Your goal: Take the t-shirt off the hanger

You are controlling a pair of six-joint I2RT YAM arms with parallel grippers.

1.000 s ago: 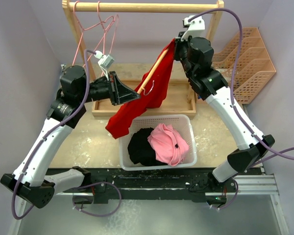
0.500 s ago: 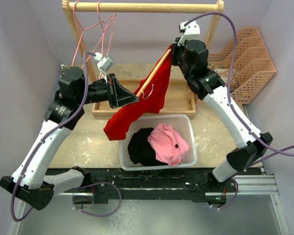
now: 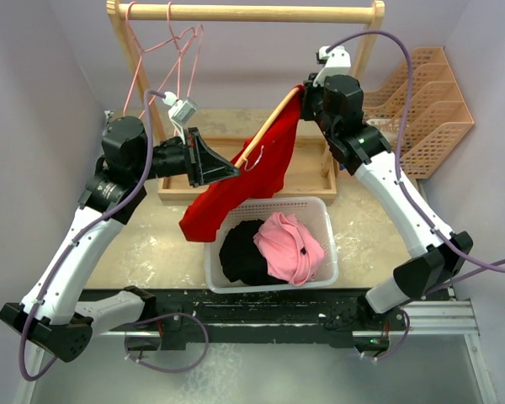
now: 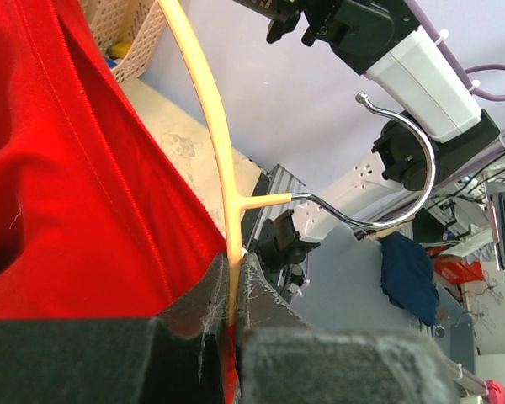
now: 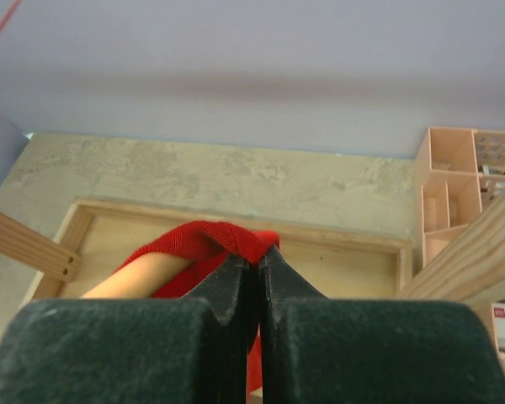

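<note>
- One red t-shirt (image 3: pixel 263 164) hangs in mid-air between the arms, draped on a cream hanger (image 3: pixel 270 120) that slants up toward the right; its lower end trails to the rim of a white basket (image 3: pixel 329 246).
- The left gripper (image 3: pixel 235 167) is clamped on the hanger near its metal hook (image 4: pixel 406 168), with red cloth caught at the pads.
- The right gripper (image 3: pixel 303 91) has its jaws pressed together on a fold of the t-shirt over the hanger's upper end.
- The basket holds a black garment (image 3: pixel 242 249) and a pink garment (image 3: pixel 291 245).
- Behind stand a wooden rack (image 3: pixel 252 12) carrying pink wire hangers (image 3: pixel 182 50), a wooden tray (image 3: pixel 308 181) and a peach organizer (image 3: pixel 429 101).
</note>
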